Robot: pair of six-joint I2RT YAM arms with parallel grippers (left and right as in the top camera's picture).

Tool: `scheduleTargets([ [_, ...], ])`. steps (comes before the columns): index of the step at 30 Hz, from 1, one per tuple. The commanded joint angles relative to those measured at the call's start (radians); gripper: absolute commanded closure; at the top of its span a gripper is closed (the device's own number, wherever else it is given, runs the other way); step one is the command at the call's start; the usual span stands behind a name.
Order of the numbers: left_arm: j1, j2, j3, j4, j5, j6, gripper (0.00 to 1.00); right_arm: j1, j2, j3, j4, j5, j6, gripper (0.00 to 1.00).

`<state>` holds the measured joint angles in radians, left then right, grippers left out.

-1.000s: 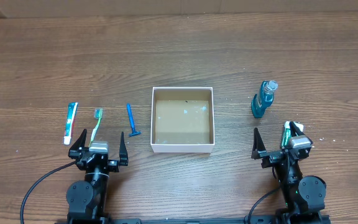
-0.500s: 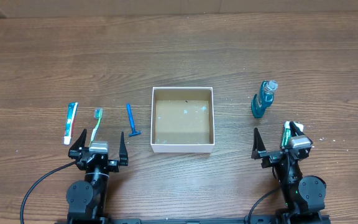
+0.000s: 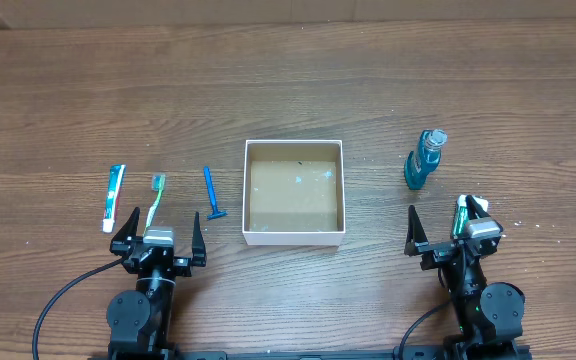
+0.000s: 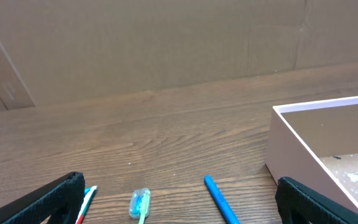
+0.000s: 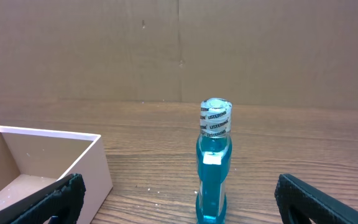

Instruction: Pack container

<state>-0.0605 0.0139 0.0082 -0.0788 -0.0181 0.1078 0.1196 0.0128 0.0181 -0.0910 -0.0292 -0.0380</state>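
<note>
The container [image 3: 294, 235], a square white-walled box with a tan floor, sits empty at the table's middle; it also shows in the left wrist view [image 4: 303, 134] and the right wrist view [image 5: 95, 168]. Left of it lie a toothpaste tube [image 3: 114, 197], a green toothbrush [image 3: 155, 203] and a blue razor [image 3: 211, 192]. A blue mouthwash bottle [image 3: 424, 159] stands upright to the right, straight ahead in the right wrist view [image 5: 214, 168]. My left gripper [image 3: 158, 240] is open and empty just below the toothbrush. My right gripper [image 3: 448, 232] is open and empty below the bottle.
A small white and green item [image 3: 471, 207] lies by my right gripper's outer finger. A brown cardboard wall [image 4: 166, 43] stands along the far edge of the wooden table. White specks dot the wood near the bottle.
</note>
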Motion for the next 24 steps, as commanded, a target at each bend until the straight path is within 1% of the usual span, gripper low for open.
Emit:
scheduleTargets([
  [1, -0.005, -0.009, -0.003, 0.002, 0.015, -0.011, 0.00, 0.001, -0.010, -0.010, 0.007, -0.003, -0.004, 0.00],
  [18, -0.005, -0.009, -0.003, 0.002, 0.015, -0.011, 0.00, 0.001, -0.010, -0.010, 0.010, -0.003, -0.003, 0.00],
  [19, -0.005, -0.009, -0.003, 0.002, 0.015, -0.011, 0.00, 0.001, -0.010, -0.010, 0.010, -0.003, 0.008, 0.00],
  [22, -0.005, -0.009, -0.003, 0.002, 0.015, -0.011, 0.00, 0.001, -0.010, -0.010, 0.009, -0.003, 0.108, 0.00],
  [24, -0.005, -0.009, -0.003, 0.024, 0.017, -0.021, 0.00, 0.001, -0.010, -0.010, 0.009, -0.003, 0.122, 0.00],
])
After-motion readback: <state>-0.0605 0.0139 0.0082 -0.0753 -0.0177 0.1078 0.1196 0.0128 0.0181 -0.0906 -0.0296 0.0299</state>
